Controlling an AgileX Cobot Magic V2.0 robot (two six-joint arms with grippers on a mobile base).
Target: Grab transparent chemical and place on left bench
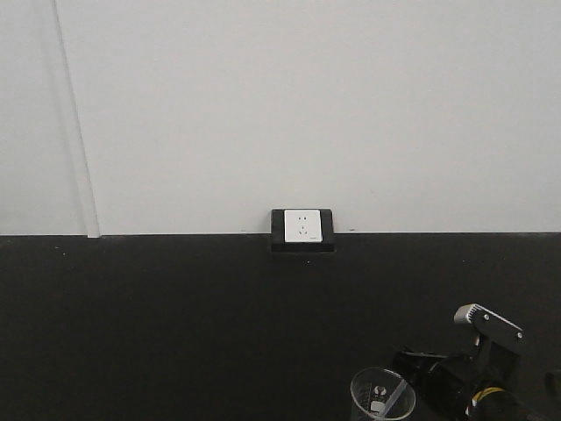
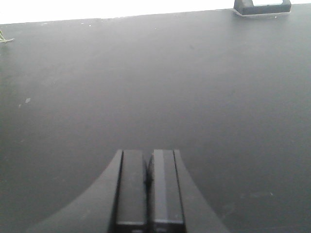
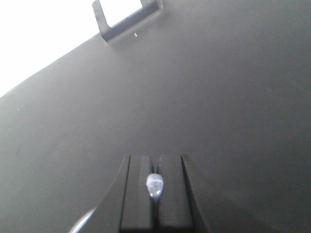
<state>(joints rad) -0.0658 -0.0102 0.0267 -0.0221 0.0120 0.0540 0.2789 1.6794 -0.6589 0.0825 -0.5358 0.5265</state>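
My right gripper (image 3: 155, 158) is shut on the transparent chemical, a translucent whitish pipette. Its rounded bulb end (image 3: 154, 186) sticks up between the shut fingers; the rest is hidden below them. In the front view the right arm (image 1: 478, 373) is at the bottom right. A slim whitish stem (image 1: 401, 399) slants inside the clear glass beaker (image 1: 368, 399) beside the gripper. My left gripper (image 2: 148, 154) is shut and empty, well above the matte black countertop (image 2: 155, 77). The countertop also fills the lower half of the front view (image 1: 175, 324).
A black-framed white wall socket (image 1: 302, 230) sits where the countertop meets the white wall; it also shows in the left wrist view (image 2: 262, 7) and the right wrist view (image 3: 127, 19). The beaker's curved rim (image 3: 82, 221) shows at the lower left of the right gripper.
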